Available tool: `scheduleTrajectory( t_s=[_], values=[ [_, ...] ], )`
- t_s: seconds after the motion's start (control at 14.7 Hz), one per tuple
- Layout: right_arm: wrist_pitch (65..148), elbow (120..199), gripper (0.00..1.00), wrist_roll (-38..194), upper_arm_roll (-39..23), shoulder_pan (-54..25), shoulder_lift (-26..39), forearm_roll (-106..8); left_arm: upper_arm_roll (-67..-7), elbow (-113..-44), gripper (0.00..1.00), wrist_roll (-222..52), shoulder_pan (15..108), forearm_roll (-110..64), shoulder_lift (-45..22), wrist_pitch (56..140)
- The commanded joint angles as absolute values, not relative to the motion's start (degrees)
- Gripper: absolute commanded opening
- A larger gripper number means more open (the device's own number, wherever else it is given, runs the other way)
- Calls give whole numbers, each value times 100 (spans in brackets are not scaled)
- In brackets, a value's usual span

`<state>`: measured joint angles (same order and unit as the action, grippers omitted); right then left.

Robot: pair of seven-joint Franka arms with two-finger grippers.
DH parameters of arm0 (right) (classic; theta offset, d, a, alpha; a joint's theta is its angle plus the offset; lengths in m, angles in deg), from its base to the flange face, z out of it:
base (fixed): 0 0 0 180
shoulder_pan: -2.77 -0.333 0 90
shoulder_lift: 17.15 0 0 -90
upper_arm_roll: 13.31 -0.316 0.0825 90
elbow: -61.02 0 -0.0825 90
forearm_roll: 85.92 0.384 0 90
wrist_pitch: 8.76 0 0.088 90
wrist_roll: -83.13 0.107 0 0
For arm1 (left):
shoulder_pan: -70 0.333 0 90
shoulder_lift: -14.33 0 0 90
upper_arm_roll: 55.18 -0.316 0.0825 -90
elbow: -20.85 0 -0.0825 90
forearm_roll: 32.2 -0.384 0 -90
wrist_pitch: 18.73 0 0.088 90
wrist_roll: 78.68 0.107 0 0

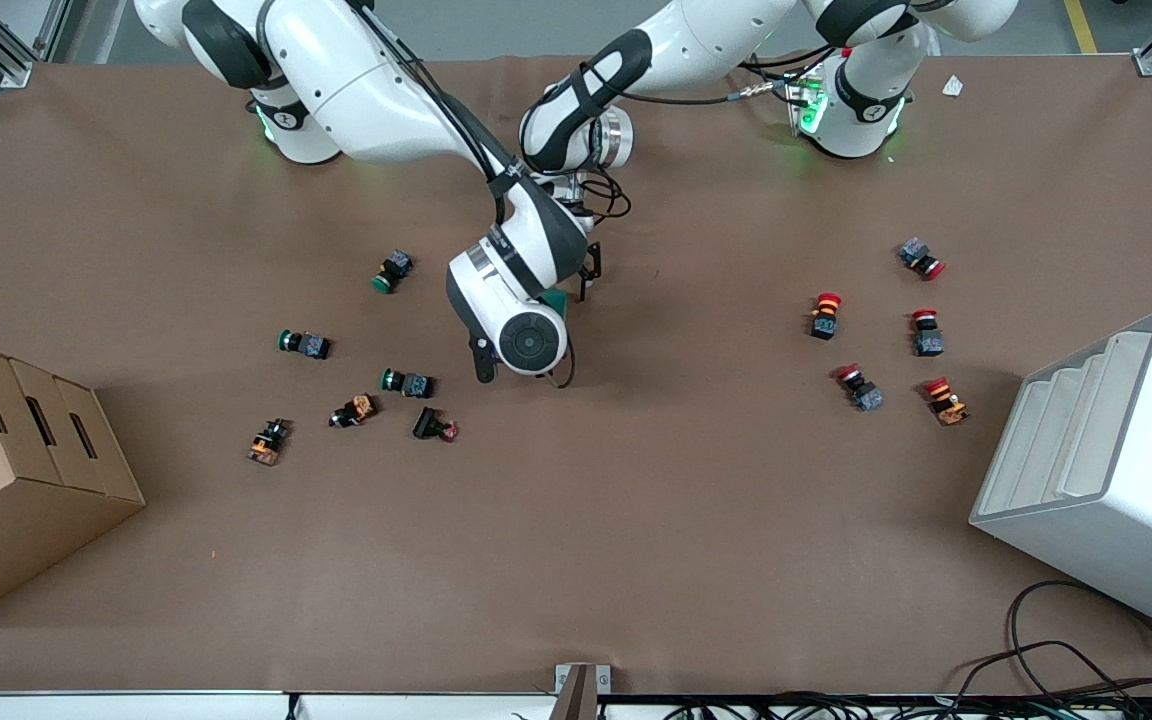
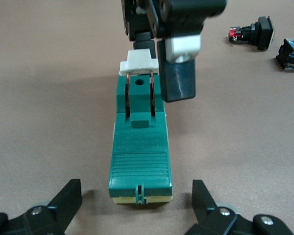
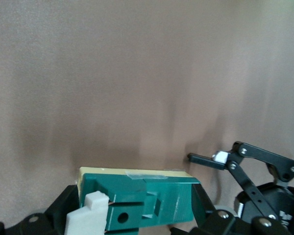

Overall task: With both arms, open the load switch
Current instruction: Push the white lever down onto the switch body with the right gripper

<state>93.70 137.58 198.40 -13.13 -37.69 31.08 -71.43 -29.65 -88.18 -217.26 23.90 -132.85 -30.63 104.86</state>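
Table (image 1: 636,560): flat brown paper sheet, matte.

Cardboard box (image 1: 26,480) at 8 o'clock. White stepped bin (image 1: 1106,470) at 4 o'clock, smooth and hard-edged.

Both arms meet just 12 o'clock of table centre.

Load switch (image 2: 139,147) lies flat there, mostly hidden under the right arm's wrist in the front view. It is a long, rigid green plastic block with a ribbed end, a cream base strip, and copper blades running up to a white handle (image 2: 138,61).

Left gripper (image 2: 137,193) is spread wide, straddling the ribbed end without touching it.

Right gripper (image 2: 159,68) is at the handle; it is open, not clamped.

Green-capped buttons (image 1: 304,343) lie at 9 o'clock of the switch, red-capped buttons (image 1: 824,315) at 3 o'clock.

Handling: likely light and stiff, and it will slide on the paper. Pinch the body's flat sides to anchor it and lever only the handle. The blades look bendable.
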Motion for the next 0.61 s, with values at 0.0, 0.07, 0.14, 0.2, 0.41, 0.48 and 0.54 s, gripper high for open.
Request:
scheduleTrajectory(
  t_s=[0.0,0.07,0.14,0.2,0.41,0.48,0.54],
  values=[
    [8863,13574,100,19915,-1507,-3704,3040,-7045,-3004,-8814,99,-21877,2333,-13389,-3164,10458],
    [8731,13494,100,19915,-1516,-3704,3031,-7010,-3004,-8814,99,-21869,2333,-13389,-3164,10458],
    [8565,13415,100,19898,-1507,-3695,3014,-6836,-3004,-8814,99,-21877,2333,-13389,-3164,10458],
    [8407,13354,100,19880,-1507,-3669,3005,-6721,-3004,-8814,99,-21869,2333,-13389,-3164,10458],
    [8317,13318,100,19880,-1507,-3660,2996,-6702,-3004,-8814,99,-21877,2333,-13389,-3164,10450],
    [8308,13318,100,19880,-1507,-3660,2996,-6702,-3004,-8814,99,-21877,2333,-13389,-3164,10450],
    [8265,13318,100,19880,-1507,-3660,2996,-6702,-3004,-8822,99,-21877,2333,-13389,-3164,10450]
  ],
)
